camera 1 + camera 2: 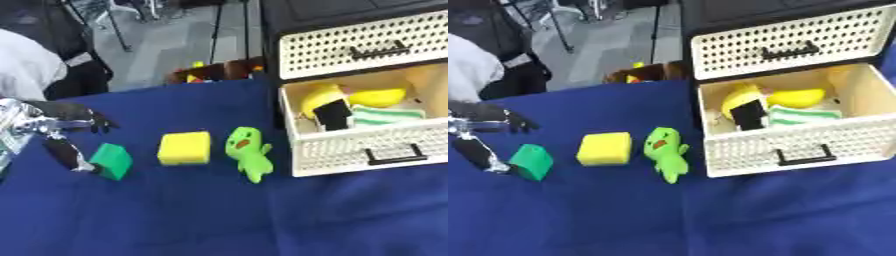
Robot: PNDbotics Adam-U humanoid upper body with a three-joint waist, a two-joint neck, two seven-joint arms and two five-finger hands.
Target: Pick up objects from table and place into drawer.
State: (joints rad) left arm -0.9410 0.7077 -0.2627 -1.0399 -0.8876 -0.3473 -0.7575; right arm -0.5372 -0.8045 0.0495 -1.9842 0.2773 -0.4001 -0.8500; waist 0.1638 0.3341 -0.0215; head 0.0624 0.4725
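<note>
On the blue tablecloth lie a green block (112,160), a yellow sponge block (185,148) and a green plush toy (248,151), in a row from left to right. My left hand (61,132) is at the far left, open, with its thumb tip against the green block's left side and its fingers spread above it. The cream perforated drawer (376,145) stands pulled open at the right; inside are yellow items, a black piece and a green-striped cloth (385,116). My right hand shows in no view.
A closed cream drawer (363,47) sits above the open one in a black cabinet. Beyond the table's far edge are a small box with coloured things (214,70), tripod legs and a person in white at the upper left.
</note>
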